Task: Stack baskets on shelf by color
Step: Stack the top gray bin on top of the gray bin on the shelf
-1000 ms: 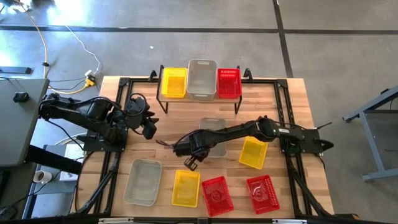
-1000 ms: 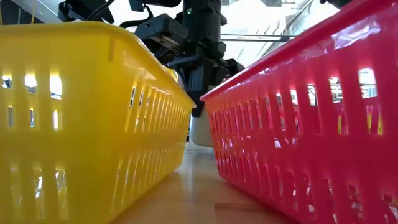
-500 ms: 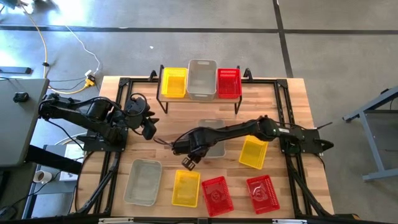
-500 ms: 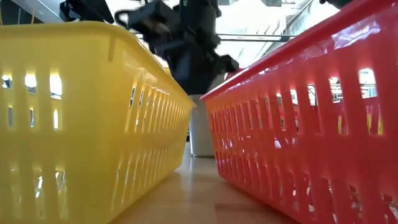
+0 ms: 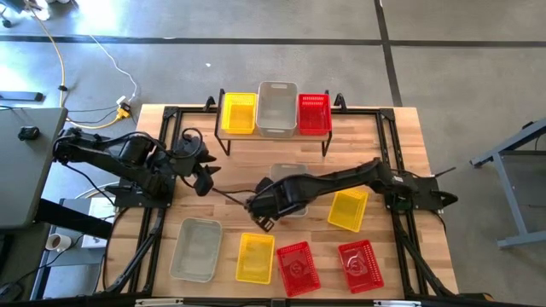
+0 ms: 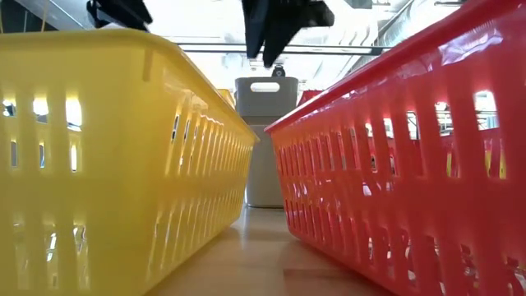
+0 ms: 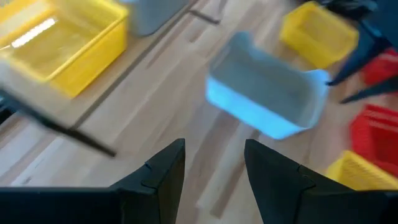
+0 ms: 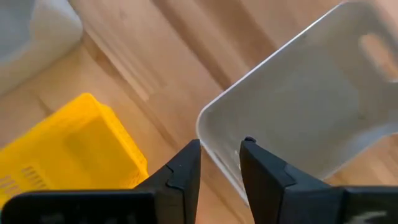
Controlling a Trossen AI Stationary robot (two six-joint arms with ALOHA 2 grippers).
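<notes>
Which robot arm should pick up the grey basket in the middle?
The right. Its claw already hangs at that grey basket, nothing between its fingers. The left claw waits farther off, open.

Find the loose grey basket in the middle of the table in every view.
High view: grey basket mid-table, in front of the shelf, partly under the right arm.
Low view: centre, far off, in the gap between the two near baskets.
Left wrist view: centre right, beyond the fingers.
Right wrist view: right half, right by the fingers.
Shared landmark: the front yellow basket.
</notes>
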